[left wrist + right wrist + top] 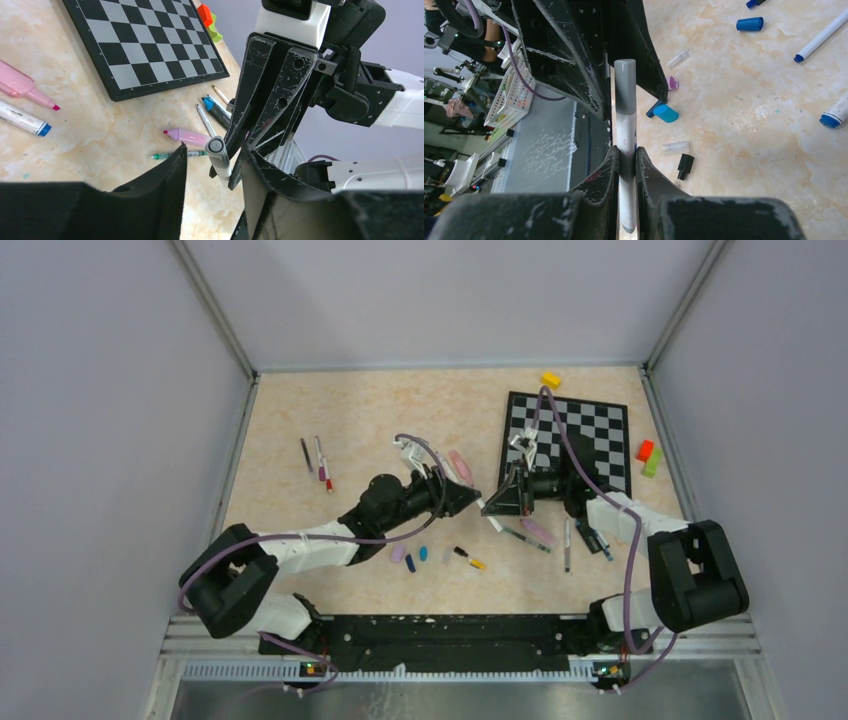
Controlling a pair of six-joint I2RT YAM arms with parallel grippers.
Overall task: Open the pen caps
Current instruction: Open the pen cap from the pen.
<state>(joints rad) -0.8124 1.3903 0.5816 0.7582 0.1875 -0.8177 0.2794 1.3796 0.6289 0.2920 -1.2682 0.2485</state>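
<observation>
Closest to me is the black rail (440, 630) at the near edge, where both arms are bolted. From there each arm reaches low and forward over the table (330, 410), and the two meet tip to tip near the middle, just left of the near left corner of the single chessboard (570, 440). The right gripper (626, 150) is clamped tight on the barrel of one white marker (626, 131), held off the table with its grey cap (625, 85) pointing at the left arm. The left gripper (213, 151) has its jaws on either side of that cap, standing apart, with a gap showing on one side. Loose on the table beside them I count two clear caps (676, 147), two blue caps (667, 113), one black cap (684, 166) and one lilac cap (672, 83), the last half hidden behind a left finger. Near the right arm lie a lilac highlighter (187, 136) and a green pen (177, 155). A pink highlighter (460, 465) lies just beyond the grippers, and three thin pens (307, 455) lie far left. One yellow block (550, 379) sits at the board's far edge. A red block (645, 451) and a green block (653, 462) lie touching on its right.
</observation>
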